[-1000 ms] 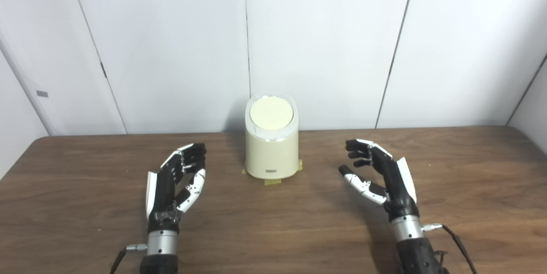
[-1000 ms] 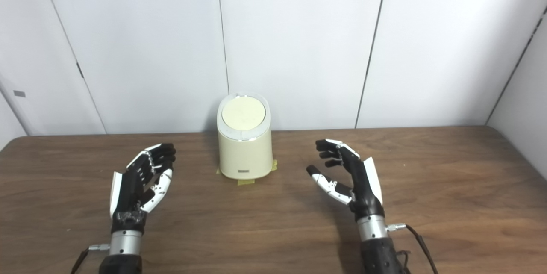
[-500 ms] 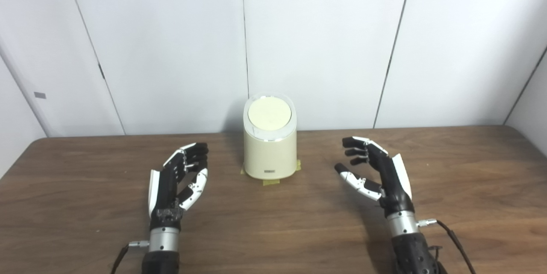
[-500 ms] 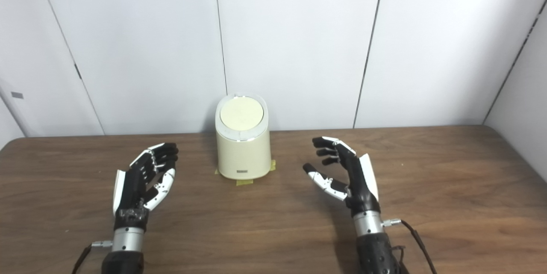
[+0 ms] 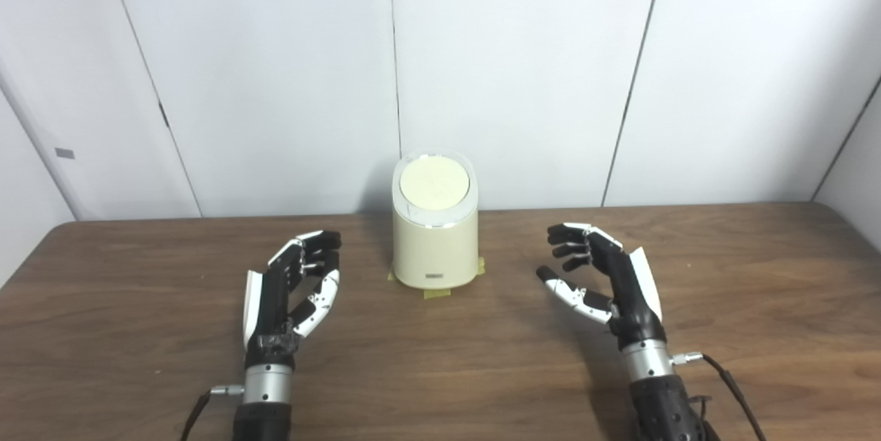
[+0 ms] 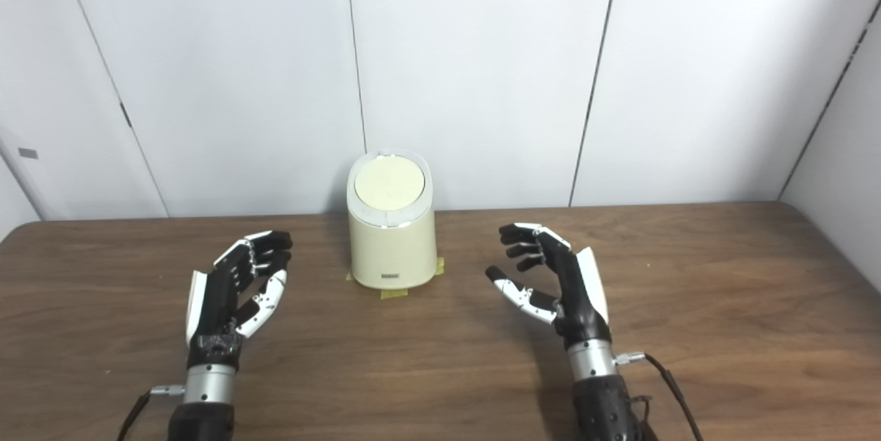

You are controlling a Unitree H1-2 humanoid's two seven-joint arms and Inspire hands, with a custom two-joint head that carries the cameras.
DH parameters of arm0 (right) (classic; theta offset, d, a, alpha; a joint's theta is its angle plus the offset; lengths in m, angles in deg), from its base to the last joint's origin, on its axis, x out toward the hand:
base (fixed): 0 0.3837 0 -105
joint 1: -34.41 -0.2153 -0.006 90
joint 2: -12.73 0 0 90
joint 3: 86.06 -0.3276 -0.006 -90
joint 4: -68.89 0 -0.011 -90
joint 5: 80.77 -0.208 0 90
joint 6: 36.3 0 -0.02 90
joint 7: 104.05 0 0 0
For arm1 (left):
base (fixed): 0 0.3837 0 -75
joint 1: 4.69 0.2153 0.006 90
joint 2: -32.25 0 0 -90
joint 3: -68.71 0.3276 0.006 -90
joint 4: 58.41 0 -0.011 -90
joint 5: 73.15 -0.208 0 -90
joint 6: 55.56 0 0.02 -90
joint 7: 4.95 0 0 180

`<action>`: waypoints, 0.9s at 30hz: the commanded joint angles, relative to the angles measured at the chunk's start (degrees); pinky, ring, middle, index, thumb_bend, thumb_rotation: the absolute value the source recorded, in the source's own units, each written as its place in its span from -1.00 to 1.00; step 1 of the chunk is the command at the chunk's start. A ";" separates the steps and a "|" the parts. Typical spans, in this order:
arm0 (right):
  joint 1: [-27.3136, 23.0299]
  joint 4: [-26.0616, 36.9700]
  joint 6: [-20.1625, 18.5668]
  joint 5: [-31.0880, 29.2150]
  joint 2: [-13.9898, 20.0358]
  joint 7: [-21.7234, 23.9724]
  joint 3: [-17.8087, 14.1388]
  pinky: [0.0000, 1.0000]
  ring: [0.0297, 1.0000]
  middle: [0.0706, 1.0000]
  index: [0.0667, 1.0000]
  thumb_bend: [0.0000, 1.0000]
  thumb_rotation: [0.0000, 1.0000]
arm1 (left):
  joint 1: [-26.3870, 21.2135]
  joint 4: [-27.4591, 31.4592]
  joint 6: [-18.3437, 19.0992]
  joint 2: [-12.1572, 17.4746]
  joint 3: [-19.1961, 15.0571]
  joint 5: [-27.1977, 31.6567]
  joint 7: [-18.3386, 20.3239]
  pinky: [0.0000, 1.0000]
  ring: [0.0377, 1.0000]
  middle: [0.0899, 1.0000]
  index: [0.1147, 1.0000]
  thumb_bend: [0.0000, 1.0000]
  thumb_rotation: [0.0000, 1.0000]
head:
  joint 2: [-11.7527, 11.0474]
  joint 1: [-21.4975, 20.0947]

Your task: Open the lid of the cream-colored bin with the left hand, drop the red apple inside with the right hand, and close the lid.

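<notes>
A cream-colored bin (image 5: 434, 252) stands on yellow tape at the back middle of the wooden table, its round lid (image 5: 434, 184) shut. My left hand (image 5: 292, 286) is open and empty, hovering left of the bin and a little nearer to me. My right hand (image 5: 606, 276) is open and empty, fingers curled, right of the bin. Both hands also show in the right eye view, the left hand (image 6: 237, 283) and the right hand (image 6: 554, 272). No red apple is in view.
The brown wooden table (image 5: 447, 372) runs from edge to edge. White wall panels (image 5: 516, 69) stand close behind the bin. Cables trail from both wrists at the bottom edge.
Both hands have drifted slightly inward toward the bin. The camera has shifted a little, so the whole scene sits a bit to the left.
</notes>
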 commanded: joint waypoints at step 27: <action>0.89 -1.00 1.70 -0.83 -0.33 -0.08 0.17 0.06 0.23 0.28 0.24 -0.41 -0.59 | 1.66 -1.39 -1.29 0.44 0.17 -1.50 -0.52 0.18 0.31 0.31 0.27 -0.51 -0.57 | 0.17 0.25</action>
